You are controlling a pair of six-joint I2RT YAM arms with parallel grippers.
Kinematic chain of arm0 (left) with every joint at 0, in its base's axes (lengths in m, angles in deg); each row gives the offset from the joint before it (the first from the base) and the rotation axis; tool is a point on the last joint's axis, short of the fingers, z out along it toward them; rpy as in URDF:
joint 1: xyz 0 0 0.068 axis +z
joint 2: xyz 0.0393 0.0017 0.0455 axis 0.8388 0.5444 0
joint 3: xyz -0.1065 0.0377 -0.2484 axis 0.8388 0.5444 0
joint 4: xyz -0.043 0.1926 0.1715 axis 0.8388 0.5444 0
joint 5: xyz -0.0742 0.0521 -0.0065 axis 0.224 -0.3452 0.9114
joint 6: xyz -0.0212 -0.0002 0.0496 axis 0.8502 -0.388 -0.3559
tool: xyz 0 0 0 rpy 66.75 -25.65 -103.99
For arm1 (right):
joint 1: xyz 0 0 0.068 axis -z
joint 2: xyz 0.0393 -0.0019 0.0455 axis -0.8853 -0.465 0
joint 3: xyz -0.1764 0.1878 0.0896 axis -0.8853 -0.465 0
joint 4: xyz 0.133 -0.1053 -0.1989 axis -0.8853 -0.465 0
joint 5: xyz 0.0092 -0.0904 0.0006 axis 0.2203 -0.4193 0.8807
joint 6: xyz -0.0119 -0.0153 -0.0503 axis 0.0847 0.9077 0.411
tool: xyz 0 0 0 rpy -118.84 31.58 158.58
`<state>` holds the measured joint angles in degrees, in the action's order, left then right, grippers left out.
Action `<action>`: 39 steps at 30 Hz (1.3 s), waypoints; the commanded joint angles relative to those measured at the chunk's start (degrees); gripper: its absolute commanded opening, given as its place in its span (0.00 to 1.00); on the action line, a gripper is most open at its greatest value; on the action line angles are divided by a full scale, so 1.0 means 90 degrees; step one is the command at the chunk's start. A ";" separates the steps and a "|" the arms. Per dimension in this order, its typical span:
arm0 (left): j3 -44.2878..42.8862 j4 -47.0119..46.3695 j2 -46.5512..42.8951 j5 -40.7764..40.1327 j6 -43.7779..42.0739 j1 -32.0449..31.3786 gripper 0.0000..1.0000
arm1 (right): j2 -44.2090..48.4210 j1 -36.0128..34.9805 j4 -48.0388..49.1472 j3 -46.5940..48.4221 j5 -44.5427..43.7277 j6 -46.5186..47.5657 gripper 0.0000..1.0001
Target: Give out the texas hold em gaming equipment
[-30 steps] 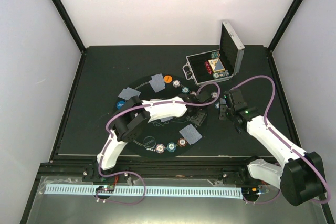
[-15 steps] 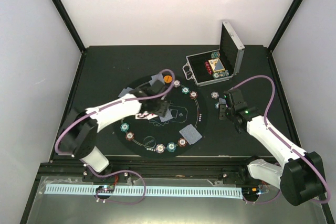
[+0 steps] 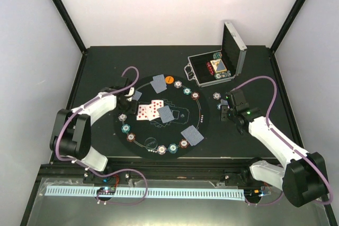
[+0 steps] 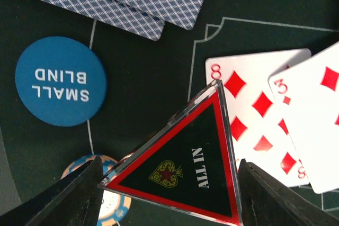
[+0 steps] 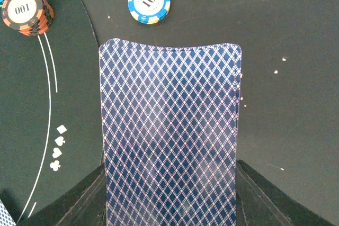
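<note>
One red triangle [image 4: 190,168], pinched in the left gripper's [image 4: 169,197] jaws, hangs at the mat's [image 3: 159,133] left edge by one blue disc [image 4: 61,81] and three face-up cards [image 3: 148,110]. The right gripper's [image 5: 169,199] jaws pinch one card [image 5: 169,125]. The left gripper has swung leftward off centre.

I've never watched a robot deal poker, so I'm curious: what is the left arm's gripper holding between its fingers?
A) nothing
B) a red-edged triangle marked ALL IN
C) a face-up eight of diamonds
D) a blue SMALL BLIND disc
B: the left wrist view shows the red-edged triangle clamped between the fingers of the left gripper, while the blue disc and the eight of diamonds lie outside them.
</note>
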<state>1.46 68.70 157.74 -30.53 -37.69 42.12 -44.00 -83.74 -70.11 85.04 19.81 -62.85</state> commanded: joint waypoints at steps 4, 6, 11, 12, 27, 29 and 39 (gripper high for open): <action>-0.0576 -0.0185 0.0555 0.0308 -0.0281 0.0328 0.51 | -0.0034 0.0040 0.0076 0.0116 0.0005 0.0024 0.56; -0.0672 -0.0192 0.0698 0.0262 -0.0292 0.0348 0.51 | -0.0062 0.0039 0.0079 0.0122 0.0008 0.0034 0.56; -0.0768 -0.0183 0.0885 0.0076 -0.0257 0.0404 0.51 | -0.0076 0.0040 0.0068 0.0132 -0.0002 0.0043 0.55; -0.0771 -0.0178 0.0906 0.0060 -0.0256 0.0410 0.52 | -0.0083 0.0040 0.0068 0.0132 -0.0009 0.0047 0.55; -0.0801 -0.0246 0.1115 -0.0190 -0.0218 0.0571 0.53 | -0.0182 0.0040 0.0092 0.0142 0.0027 0.0070 0.56; -0.0794 -0.0268 0.1129 -0.0166 -0.0204 0.0571 0.55 | -0.0198 0.0037 0.0097 0.0144 0.0037 0.0071 0.56; -0.0801 -0.0268 0.0872 -0.0082 -0.0243 0.0600 0.84 | -0.0280 0.0040 0.0102 0.0160 0.0224 0.0170 0.55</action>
<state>-3.76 67.30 167.58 -31.56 -39.61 46.91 -46.30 -83.74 -70.09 85.04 20.79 -62.39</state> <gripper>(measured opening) 0.821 0.556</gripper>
